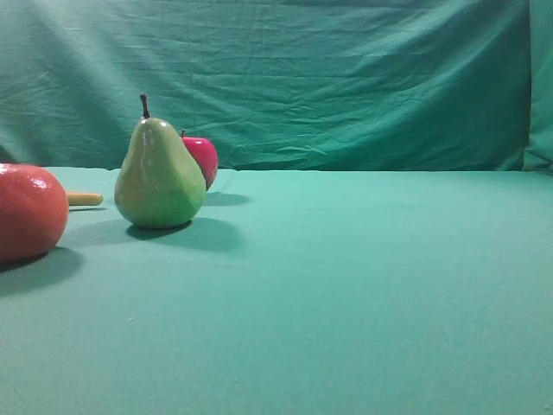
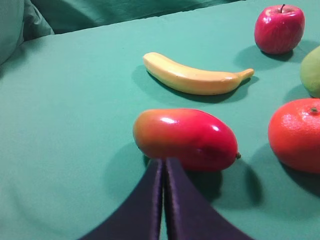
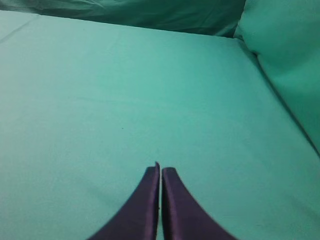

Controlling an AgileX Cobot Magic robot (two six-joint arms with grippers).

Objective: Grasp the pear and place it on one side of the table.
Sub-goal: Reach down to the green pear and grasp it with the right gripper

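Pear not yet picked up, both grippers pressed together.
The glossy yellow-green pear is seen upright at the left on the smooth teal-green cloth table, while the left gripper and right gripper hold nothing.

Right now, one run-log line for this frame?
phase: pre-grasp | pear: upright, untouched, left on table | left gripper: shut, empty, near mango | right gripper: shut, empty

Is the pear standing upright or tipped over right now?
Upright. In the exterior high view the pear rests on its broad base on the table, stem pointing straight up, in front of the red apple.
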